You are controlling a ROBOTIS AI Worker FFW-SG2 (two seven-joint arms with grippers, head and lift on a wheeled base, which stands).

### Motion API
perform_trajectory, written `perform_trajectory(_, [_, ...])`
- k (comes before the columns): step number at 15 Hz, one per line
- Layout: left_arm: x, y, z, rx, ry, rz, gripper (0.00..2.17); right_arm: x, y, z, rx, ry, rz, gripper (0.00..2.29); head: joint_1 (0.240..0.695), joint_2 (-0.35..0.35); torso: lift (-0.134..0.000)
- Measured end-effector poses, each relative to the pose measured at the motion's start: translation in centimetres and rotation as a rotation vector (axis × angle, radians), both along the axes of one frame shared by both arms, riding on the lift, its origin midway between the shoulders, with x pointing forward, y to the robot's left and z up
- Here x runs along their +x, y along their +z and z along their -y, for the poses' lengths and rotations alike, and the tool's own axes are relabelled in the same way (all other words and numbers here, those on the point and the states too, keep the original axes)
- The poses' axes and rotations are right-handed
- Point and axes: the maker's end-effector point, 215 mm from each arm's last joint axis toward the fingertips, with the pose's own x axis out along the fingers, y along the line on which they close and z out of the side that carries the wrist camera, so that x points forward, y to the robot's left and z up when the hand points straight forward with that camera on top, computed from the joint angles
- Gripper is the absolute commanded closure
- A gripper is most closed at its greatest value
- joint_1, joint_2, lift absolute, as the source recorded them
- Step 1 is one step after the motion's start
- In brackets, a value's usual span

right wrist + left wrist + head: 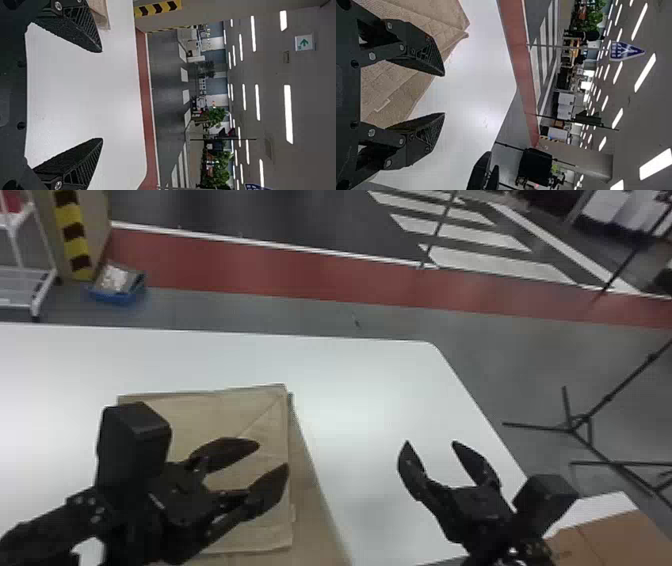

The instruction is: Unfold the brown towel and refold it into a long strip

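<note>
The brown towel [240, 415] lies folded in layers on the white table, left of centre in the head view, with a lower layer showing along its right side. Over it stands my left gripper [274, 454], open, nothing between its fingers. My right gripper [429, 443] is also open, above bare table to the right of the towel. In the left wrist view the towel [395, 79] spreads behind my left gripper [444, 94]. The right wrist view has a corner of the towel [101, 14] beside one finger of my right gripper [102, 95].
The white table [350, 365] has its right edge beyond my right gripper. A brown cardboard box [605, 540] is at the lower right, beside the table. Black tripod legs [572, 430] stand on the floor to the right, and a blue bin [117, 296] sits on the floor at the back left.
</note>
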Motion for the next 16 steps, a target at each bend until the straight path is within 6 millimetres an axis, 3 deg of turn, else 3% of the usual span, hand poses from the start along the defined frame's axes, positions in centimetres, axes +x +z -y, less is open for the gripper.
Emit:
perform_trajectory(5, [1.6, -0.9, -3.4, 0.029, 0.084, -0.004, 0.02, 1.2, 3.0, -6.6, -0.208, 0.250, 0.020, 0.08, 0.695, -0.350, -0.123])
perform_trajectory(7, [2.5, -1.2, -5.8, 0.031, 0.135, -0.007, 0.02, 1.4, 3.3, -10.2, -0.281, 0.378, -0.020, 0.07, 0.695, -0.297, -0.123])
perform_trajectory(10, [5.0, -1.1, -11.5, 0.003, 0.277, -0.011, 0.02, 0.7, 0.9, -16.9, -0.391, 0.589, -0.154, 0.07, 0.695, -0.163, -0.123])
perform_trajectory(11, [5.7, -1.1, -13.4, -0.006, 0.326, -0.012, 0.02, 0.3, 0.2, -18.4, -0.422, 0.637, -0.188, 0.07, 0.695, -0.064, -0.123])
perform_trajectory(14, [7.0, -1.0, -18.7, -0.044, 0.448, -0.024, 0.02, -1.1, -1.0, -21.5, -0.535, 0.765, -0.259, 0.10, 0.695, 0.040, -0.123])
perform_trajectory(16, [7.3, -1.0, -20.9, -0.061, 0.486, -0.031, 0.03, -2.5, -2.0, -22.6, -0.620, 0.859, -0.306, 0.11, 0.695, 0.082, -0.123])
